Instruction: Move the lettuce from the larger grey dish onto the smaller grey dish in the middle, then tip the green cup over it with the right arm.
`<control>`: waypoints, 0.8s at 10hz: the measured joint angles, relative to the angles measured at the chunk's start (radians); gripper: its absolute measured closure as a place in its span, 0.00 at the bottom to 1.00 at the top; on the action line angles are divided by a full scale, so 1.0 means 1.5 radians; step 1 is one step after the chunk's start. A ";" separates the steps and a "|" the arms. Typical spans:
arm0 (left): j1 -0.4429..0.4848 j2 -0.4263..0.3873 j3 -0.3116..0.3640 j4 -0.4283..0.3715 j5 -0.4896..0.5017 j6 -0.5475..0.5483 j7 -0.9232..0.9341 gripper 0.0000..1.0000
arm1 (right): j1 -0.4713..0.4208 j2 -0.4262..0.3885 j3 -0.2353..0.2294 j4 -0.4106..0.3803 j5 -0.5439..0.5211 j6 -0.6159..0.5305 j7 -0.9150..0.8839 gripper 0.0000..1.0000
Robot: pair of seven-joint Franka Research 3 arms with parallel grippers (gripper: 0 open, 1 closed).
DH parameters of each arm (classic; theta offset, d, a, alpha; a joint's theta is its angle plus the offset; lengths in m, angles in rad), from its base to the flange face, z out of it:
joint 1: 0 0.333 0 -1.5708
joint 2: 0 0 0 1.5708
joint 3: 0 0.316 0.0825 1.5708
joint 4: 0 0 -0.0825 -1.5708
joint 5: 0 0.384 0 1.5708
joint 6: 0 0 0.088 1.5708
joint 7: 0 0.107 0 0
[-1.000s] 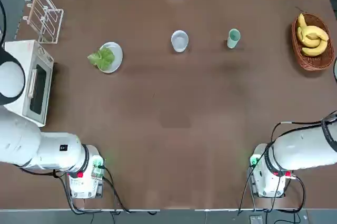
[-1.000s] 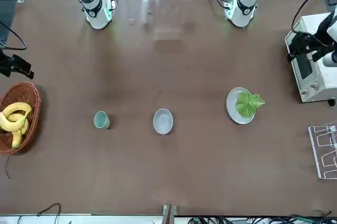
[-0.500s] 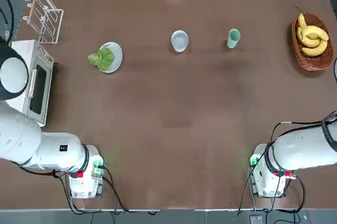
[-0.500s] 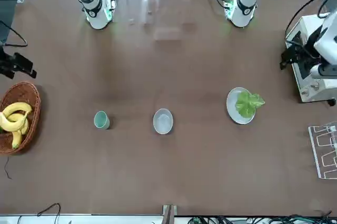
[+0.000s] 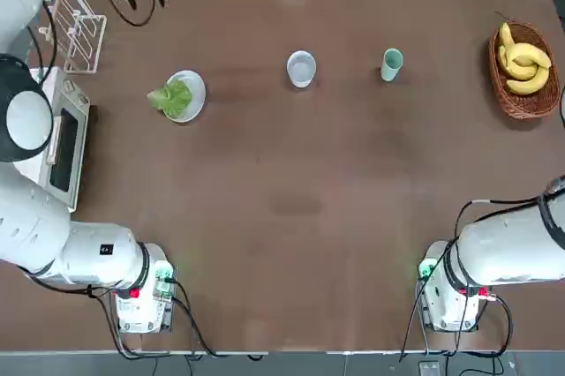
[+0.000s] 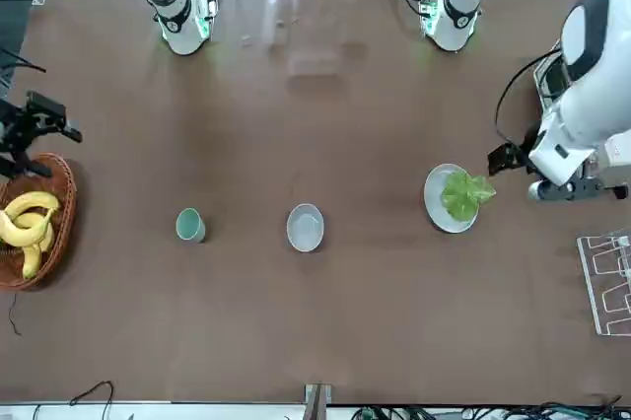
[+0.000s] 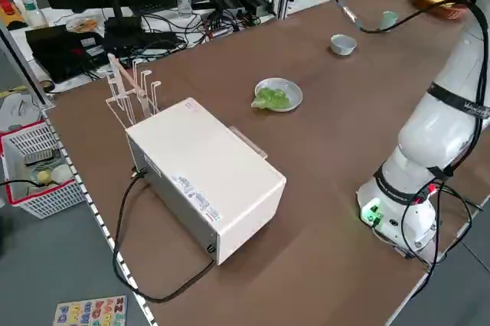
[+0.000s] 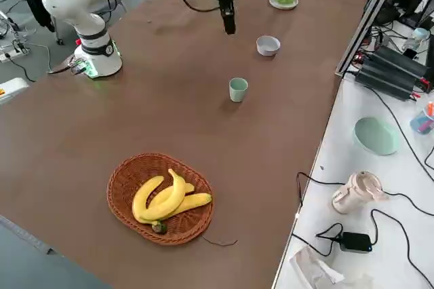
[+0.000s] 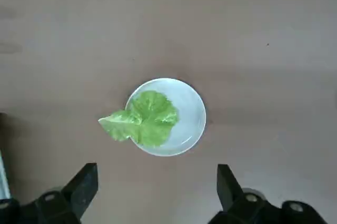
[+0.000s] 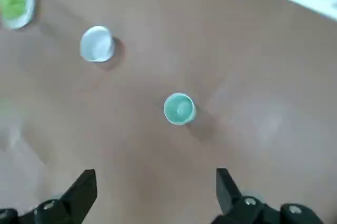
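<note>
Bright green crinkled lettuce overhangs the pale grey plate; black left gripper and black right gripper hover, fingers wide apart, holding nothing.

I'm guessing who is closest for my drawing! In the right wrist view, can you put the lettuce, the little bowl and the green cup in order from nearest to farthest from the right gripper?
1. Green cup: nearest the right gripper.
2. Little bowl: between the cup and the plate.
3. Lettuce: farthest, on the plate.
</note>
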 joint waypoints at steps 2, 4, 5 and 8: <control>-0.003 0.017 0.000 -0.054 0.005 0.051 -0.024 0.00 | -0.016 0.063 0.000 -0.013 0.100 0.015 -0.218 0.00; -0.011 0.060 0.000 -0.086 0.018 0.095 -0.061 0.01 | -0.048 0.133 0.001 -0.020 0.169 0.016 -0.419 0.00; -0.012 0.081 0.000 -0.101 0.020 0.122 -0.084 0.02 | -0.074 0.167 0.014 -0.025 0.195 0.015 -0.509 0.00; -0.007 0.138 0.004 -0.126 0.047 0.162 -0.186 0.09 | -0.235 0.253 0.168 -0.035 0.227 0.026 -0.679 0.00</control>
